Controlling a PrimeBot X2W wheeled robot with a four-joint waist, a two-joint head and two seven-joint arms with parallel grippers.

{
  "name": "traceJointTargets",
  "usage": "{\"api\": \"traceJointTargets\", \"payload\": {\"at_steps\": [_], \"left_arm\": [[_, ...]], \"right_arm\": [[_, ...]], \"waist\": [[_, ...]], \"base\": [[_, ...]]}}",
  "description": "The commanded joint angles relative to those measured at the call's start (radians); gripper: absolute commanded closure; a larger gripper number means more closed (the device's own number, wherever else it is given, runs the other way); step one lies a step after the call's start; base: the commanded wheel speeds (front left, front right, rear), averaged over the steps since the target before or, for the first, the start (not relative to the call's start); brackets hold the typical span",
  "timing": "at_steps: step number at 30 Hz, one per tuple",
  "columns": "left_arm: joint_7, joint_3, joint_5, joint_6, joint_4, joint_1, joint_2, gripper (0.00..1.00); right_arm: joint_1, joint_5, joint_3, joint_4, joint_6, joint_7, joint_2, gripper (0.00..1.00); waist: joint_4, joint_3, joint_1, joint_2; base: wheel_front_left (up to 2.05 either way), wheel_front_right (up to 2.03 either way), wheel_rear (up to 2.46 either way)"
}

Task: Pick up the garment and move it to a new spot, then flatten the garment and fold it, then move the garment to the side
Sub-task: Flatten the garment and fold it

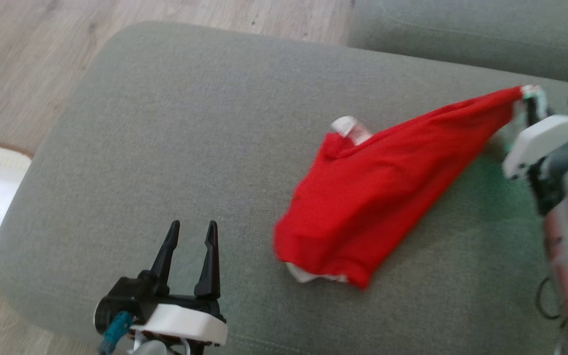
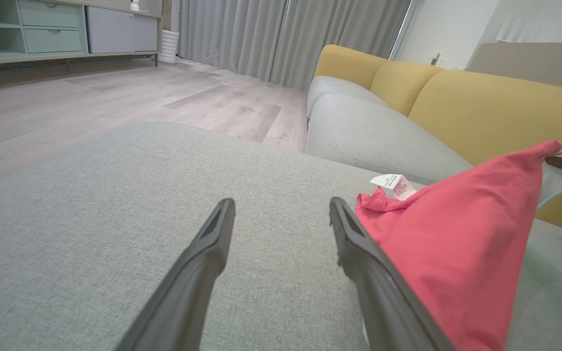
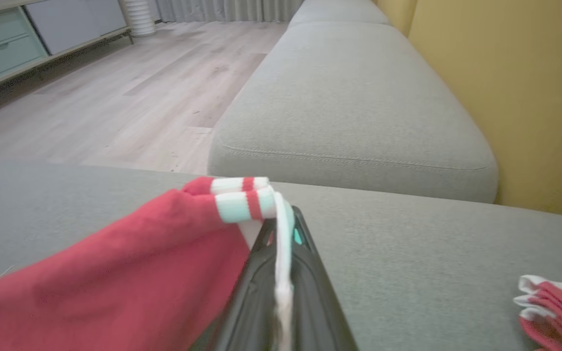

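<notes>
Head view: red garment point(image 1: 363, 207) lies right of centre on the grey seat cushion point(image 1: 165, 123), drawn out into a long wedge. Long axis runs near-left to far-right. Broad hemmed end sits near-left, flat on the cushion; narrow end points far right and is lifted off the fabric. White care label point(image 1: 348, 127) sticks up at the wedge's far edge.

Right gripper point(image 1: 525, 98) at the far right, jaws clamped together on that narrow end. Right wrist view shows the striped white, red and pale-green band point(image 3: 242, 200) pinched between the two fingers. Right forearm enters from the right edge, pale housing angled toward the far left.

Left gripper point(image 1: 193, 226) near-left, apart from the garment, fingers spread wide with nothing between them, pointing far, low over bare cushion.

Outward: second grey cushion point(image 1: 461, 29) far right, wood floor point(image 1: 27, 59) far left. Left wrist view: yellow backrest point(image 2: 481, 107) behind the seat. Right wrist view: another folded red piece point(image 3: 554, 307) on the cushion, at the right edge.
</notes>
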Motion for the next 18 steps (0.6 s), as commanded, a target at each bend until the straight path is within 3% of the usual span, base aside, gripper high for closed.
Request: {"api": "traceJointTargets", "payload": {"at_steps": [1, 5, 6, 7, 8, 18], "left_arm": [[-0.015, 0.034, -0.002, -0.004, -0.024, -0.044, 0.002, 0.0], [-0.017, 0.039, 0.002, -0.009, -0.017, -0.051, -0.005, 0.0], [-0.018, 0.041, 0.003, -0.009, -0.016, -0.052, -0.006, 0.0], [-0.018, 0.042, 0.004, -0.01, -0.015, -0.053, -0.007, 0.0], [-0.018, 0.044, 0.005, -0.01, -0.013, -0.053, -0.008, 0.0], [-0.02, 0.058, 0.013, -0.011, -0.007, -0.047, -0.008, 0.0]], "right_arm": [[-0.065, -0.033, -0.014, -0.019, 0.007, -0.017, -0.022, 1.0], [-0.087, -0.123, -0.115, 0.007, 0.007, -0.043, -0.054, 1.0], [-0.089, -0.146, -0.131, 0.016, 0.007, -0.046, -0.054, 0.9], [-0.09, -0.165, -0.139, 0.028, 0.007, -0.048, -0.051, 0.17], [-0.089, -0.181, -0.15, 0.037, 0.007, -0.049, -0.044, 0.0], [-0.086, -0.207, -0.174, 0.067, 0.007, -0.17, 0.024, 0.0]], "waist": [[0.013, 0.015, -0.0001, 0.0], [0.021, 0.028, -0.0001, 0.0], [0.021, 0.031, -0.0001, 0.0], [0.021, 0.032, -0.0001, 0.0], [0.019, 0.032, -0.0001, 0.0], [-0.022, 0.015, -0.0001, 0.0]], "base": [[0.0, 0.0, 0.0], [0.0, 0.0, 0.0], [0.0, 0.0, 0.0], [0.0, 0.0, 0.0], [0.0, 0.0, 0.0], [0.0, 0.0, 0.0]]}}
